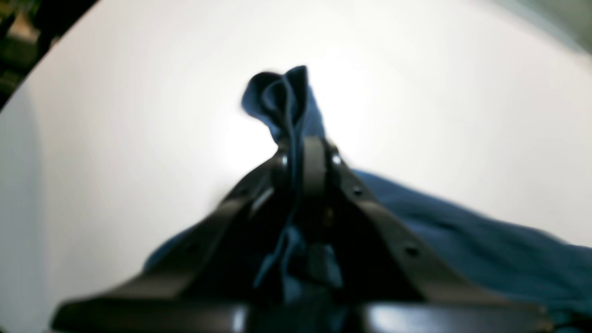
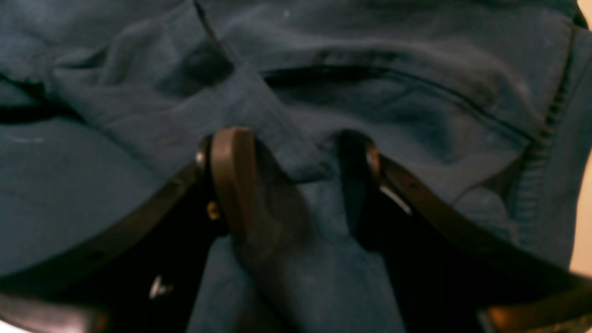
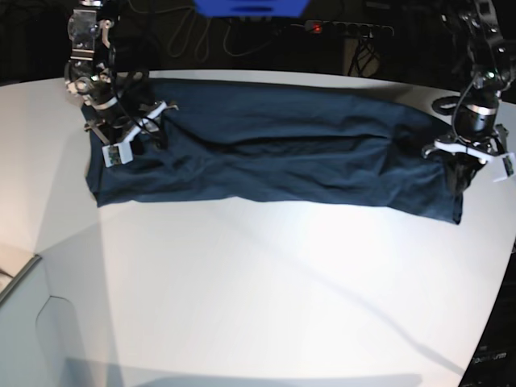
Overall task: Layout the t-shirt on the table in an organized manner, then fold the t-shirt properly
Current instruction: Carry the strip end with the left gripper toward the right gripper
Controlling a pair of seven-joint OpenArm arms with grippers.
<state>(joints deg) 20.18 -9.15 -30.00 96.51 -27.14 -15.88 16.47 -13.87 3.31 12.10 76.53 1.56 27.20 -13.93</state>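
The dark navy t-shirt [image 3: 282, 153] lies stretched in a long band across the far part of the white table [image 3: 258, 282]. At its right end in the base view, my left gripper [image 3: 461, 173] is shut on the cloth. In the left wrist view a bunched tuft of the t-shirt [image 1: 282, 97] sticks out past the left gripper [image 1: 300, 148], above the table [image 1: 115, 115]. My right gripper [image 3: 133, 137] is at the shirt's left end. In the right wrist view the right gripper [image 2: 296, 157] stands open, fingers down on the t-shirt [image 2: 370, 55], with a ridge of cloth between them.
Cables and a power strip [image 3: 322, 28] with a red light lie behind the table. A blue object [image 3: 250, 6] sits at the top edge. The table's curved edge runs along the left [image 3: 16, 274] and the lower right.
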